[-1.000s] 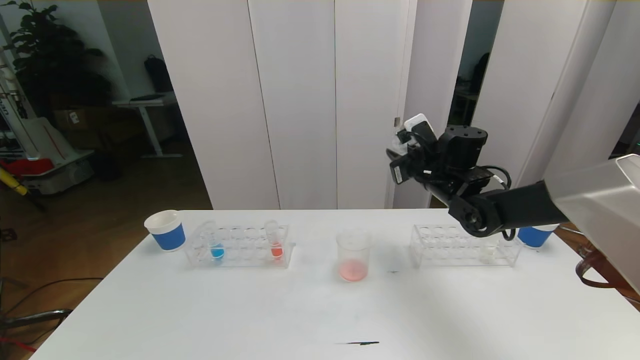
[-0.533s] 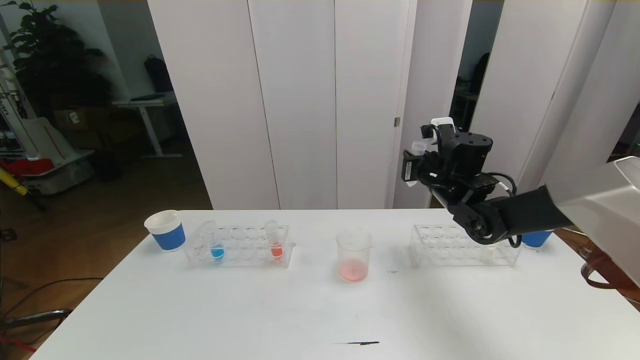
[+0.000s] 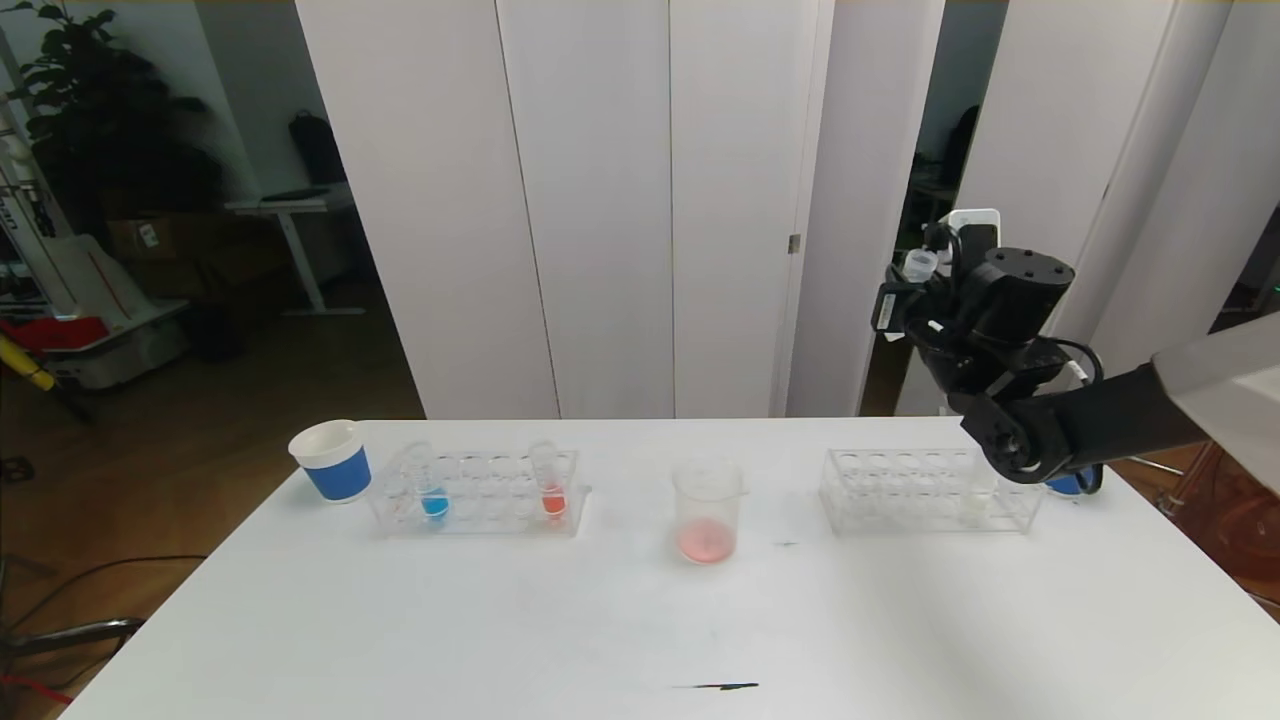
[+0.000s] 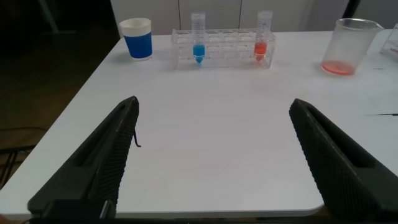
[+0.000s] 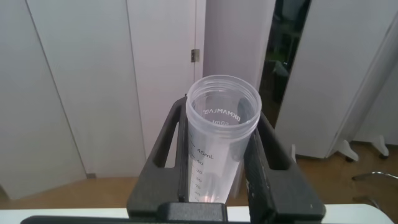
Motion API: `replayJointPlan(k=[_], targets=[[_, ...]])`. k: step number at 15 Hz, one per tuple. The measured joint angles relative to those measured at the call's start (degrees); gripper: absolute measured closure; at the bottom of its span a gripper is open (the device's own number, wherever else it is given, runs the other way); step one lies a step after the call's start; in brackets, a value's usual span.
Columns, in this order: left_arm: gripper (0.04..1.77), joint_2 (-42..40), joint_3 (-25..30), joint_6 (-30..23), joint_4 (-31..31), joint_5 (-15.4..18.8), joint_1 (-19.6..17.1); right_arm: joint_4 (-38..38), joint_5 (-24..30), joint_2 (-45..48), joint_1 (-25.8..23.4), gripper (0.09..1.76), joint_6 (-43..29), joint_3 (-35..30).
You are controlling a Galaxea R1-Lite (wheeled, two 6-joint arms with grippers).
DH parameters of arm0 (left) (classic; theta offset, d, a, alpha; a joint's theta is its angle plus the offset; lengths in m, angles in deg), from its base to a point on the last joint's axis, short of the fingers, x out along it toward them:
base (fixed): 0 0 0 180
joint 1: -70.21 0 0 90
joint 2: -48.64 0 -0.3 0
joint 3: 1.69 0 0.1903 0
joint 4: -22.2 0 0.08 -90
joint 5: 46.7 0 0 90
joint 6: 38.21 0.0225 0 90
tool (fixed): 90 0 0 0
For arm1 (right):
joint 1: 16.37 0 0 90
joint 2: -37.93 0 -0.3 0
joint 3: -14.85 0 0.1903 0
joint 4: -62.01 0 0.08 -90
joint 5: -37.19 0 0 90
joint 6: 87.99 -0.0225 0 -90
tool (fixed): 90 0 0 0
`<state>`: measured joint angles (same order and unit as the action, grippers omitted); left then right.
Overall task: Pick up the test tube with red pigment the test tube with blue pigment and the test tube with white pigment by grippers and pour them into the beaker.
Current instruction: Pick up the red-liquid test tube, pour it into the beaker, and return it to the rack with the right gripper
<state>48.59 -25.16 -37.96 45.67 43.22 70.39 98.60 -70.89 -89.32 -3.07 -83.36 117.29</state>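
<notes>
My right gripper [image 3: 912, 296] is shut on a clear, nearly empty test tube [image 5: 219, 146], held mouth-up high above the right rack [image 3: 900, 495]. In that rack's far right end stands the test tube with white pigment [image 3: 975, 512]. The beaker [image 3: 708, 510] sits mid-table with a pink-red layer at its bottom. The left rack [image 3: 480, 500] holds the test tube with blue pigment [image 3: 432, 490] and a test tube with red pigment [image 3: 550, 485]. My left gripper [image 4: 212, 106] hangs open over the table's near left part, with nothing between its fingers; it is out of the head view.
A blue-banded paper cup [image 3: 330, 460] stands left of the left rack. Another blue cup [image 3: 1065, 483] is partly hidden behind my right arm. A dark streak [image 3: 715, 687] marks the table's front. White panels stand behind the table.
My right gripper has swung rightward and a little upward with the tube, away from the beaker and toward the right rack. The tube has turned upright.
</notes>
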Motion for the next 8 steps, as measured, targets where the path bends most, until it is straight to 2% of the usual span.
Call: replayJointPlan(k=[4,8], targets=[[0.08,0.0,0.0,0.0,0.0,0.0,0.0,4.85,-0.17,3.5,-6.96,1.27,3.11,-2.07],[0.08,0.0,0.0,0.02,0.0,0.0,0.0,5.67,0.04,6.17,-17.02,1.27,2.34,-4.69]])
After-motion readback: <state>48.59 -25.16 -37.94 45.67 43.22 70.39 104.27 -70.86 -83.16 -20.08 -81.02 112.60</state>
